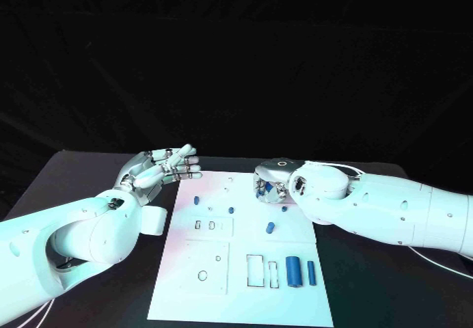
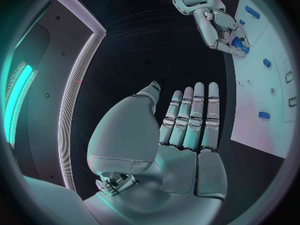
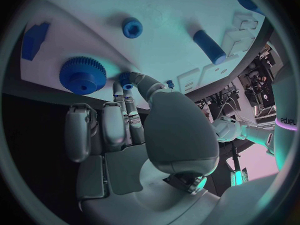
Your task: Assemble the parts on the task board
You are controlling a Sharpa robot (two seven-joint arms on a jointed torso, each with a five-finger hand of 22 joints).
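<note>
The task board (image 1: 241, 273) lies mid-table, left hand (image 1: 163, 169) beside its far-left corner, right hand (image 1: 273, 181) over its far edge.

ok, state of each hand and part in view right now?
left hand: open, fingers straight, holds nothing, beside the board's far left corner
right hand: pinches a small blue part at its fingertips, over the board
blue gear: lies flat on the board
two blue cylinders: lie side by side on the board's near right

white task board (image 1: 187, 287), scattered small blue parts (image 1: 292, 262)
</note>
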